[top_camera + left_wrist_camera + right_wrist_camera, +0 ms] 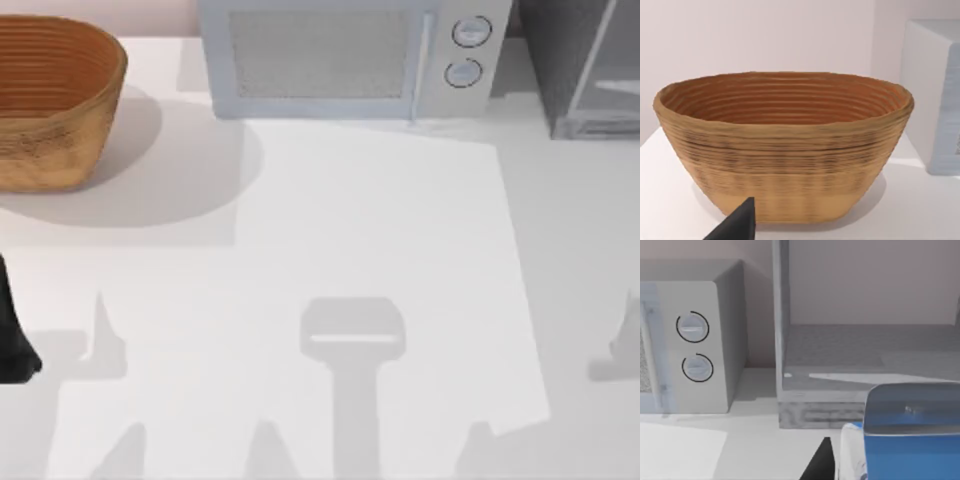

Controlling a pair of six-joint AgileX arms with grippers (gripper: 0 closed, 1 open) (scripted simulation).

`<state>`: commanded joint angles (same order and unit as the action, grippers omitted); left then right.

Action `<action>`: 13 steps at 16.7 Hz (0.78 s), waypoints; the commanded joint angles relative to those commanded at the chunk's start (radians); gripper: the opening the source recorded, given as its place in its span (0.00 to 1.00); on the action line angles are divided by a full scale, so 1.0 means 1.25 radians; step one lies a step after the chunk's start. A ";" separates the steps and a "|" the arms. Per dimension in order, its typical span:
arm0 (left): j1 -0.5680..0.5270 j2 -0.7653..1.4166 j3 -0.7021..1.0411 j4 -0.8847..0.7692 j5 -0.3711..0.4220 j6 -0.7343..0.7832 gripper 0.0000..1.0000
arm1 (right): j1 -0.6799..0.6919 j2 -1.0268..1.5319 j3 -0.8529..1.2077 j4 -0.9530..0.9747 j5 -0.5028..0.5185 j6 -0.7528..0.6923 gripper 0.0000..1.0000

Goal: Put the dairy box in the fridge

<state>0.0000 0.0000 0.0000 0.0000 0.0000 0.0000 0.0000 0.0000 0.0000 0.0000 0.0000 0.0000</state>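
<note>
The dairy box (910,435), a blue-topped carton with a white side, sits close up in the right wrist view. My right gripper (890,474) is shut on it, and one dark fingertip (821,461) lies against its white side. Just ahead of the box stands the fridge (840,365), its grey inside open to view. In the top view the fridge (585,70) is at the table's far right corner. My left arm (12,345) is parked at the table's left edge, facing a basket.
A woven basket (50,100) stands at the far left, also seen in the left wrist view (785,150). A light grey microwave (340,55) with two round knobs (692,347) stands at the back middle, just left of the fridge.
</note>
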 joint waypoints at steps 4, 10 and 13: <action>0.000 0.000 0.000 0.000 0.000 0.000 1.00 | 0.002 0.003 0.002 0.001 0.001 0.002 0.00; 0.000 0.000 0.000 0.000 0.000 0.000 1.00 | -0.024 0.179 0.109 0.134 -0.031 0.005 0.00; 0.000 0.000 0.000 0.000 0.000 0.000 1.00 | -0.054 0.381 0.210 0.258 -0.058 0.006 0.00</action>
<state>0.0000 0.0000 0.0000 0.0000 0.0000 0.0000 -0.0678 0.4760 0.2628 0.3229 -0.0730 0.0080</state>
